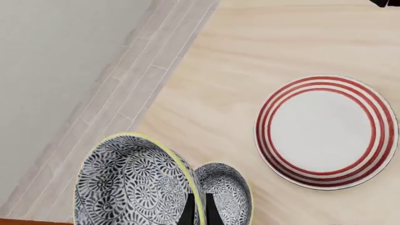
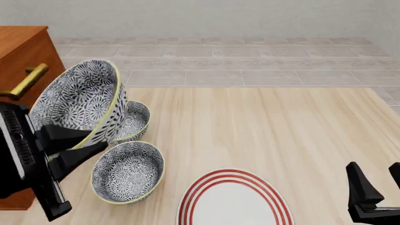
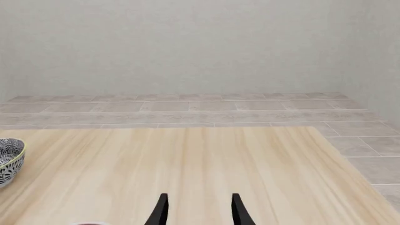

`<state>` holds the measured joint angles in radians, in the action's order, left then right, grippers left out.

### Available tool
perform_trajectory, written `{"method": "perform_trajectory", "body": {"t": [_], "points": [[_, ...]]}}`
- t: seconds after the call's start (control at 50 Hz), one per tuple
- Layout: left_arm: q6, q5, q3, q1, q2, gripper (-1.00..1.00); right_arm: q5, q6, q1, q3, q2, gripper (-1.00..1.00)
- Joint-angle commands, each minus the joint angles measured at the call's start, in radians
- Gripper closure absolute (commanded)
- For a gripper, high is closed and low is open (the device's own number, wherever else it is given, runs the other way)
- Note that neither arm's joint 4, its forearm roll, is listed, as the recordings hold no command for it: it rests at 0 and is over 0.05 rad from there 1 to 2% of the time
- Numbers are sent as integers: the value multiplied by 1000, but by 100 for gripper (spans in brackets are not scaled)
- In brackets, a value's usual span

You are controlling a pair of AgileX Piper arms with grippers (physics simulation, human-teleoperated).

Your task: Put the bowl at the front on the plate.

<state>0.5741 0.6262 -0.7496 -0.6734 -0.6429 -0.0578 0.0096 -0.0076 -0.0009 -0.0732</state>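
The left pincer (image 2: 78, 146) is clamped on the rim of a bowl (image 2: 78, 101), holding it lifted and steeply tilted over the left part of the tabletop (image 2: 262, 126), its patterned inside facing the camera and left. In the left wrist view the two dark fingers (image 1: 188, 211) straddle the pale yellow rim, one inside and one outside the wall. Two more bowls rest on the wood: the rear bowl (image 2: 134, 121) lies just behind and partly hidden by the lifted one, and the front bowl (image 2: 128, 172) sits nearer the camera, just beside the pincer. The plate (image 2: 234, 199), white with red rings, lies flat at the near edge, right of the front bowl and apart from it. The right pincer (image 2: 375, 190) hovers low at the near right with its fingers apart, gripping nothing; whether it touches the wood is hard to judge.
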Motion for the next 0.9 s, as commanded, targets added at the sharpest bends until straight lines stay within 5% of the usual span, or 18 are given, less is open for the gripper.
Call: {"method": "perform_trajectory", "body": {"t": [0.02, 0.26, 0.9], "points": [[51, -33, -28, -114, -68, 100, 3, -2, 0, 0, 4, -100], [123, -33, -88, -198, -140, 100, 0, -3, 1, 0, 1, -100], [183, 13, -229, -451, -417, 100, 25, -3, -5, 1, 30, -100]]}}
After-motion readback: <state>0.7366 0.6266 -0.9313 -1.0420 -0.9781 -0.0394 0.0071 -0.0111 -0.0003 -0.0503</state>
